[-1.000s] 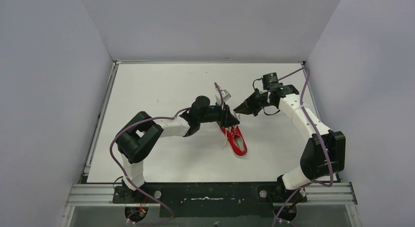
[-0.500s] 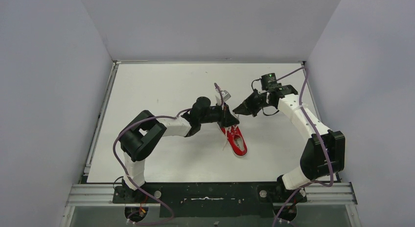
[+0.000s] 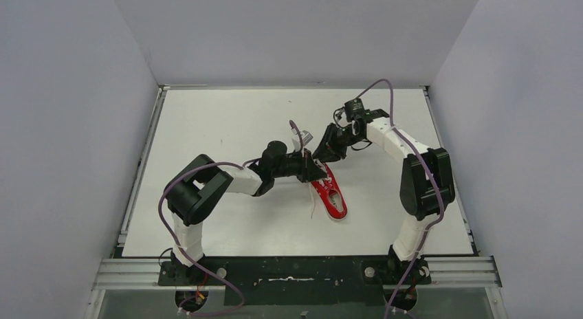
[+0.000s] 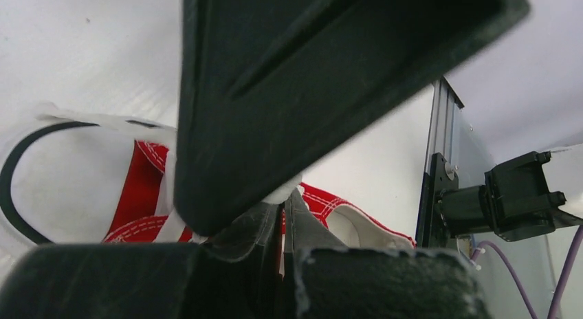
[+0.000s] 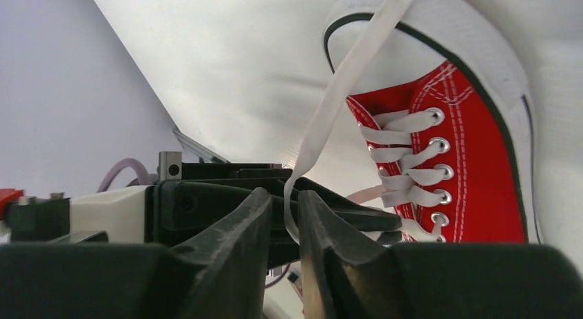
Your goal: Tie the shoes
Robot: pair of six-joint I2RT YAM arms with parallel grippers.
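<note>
Red sneaker on desk, long axis diagonal, toe far-left, heel near-right. Right hand slightly open around white lace. Left hand at toe: closed.

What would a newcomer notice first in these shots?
The red sneaker lies mid-table, the only colour on the white table. Both arms meet at its far toe end. There the right gripper is slightly open around a white lace stretched across the toe cap, with the left gripper crowded right beside it.
</note>
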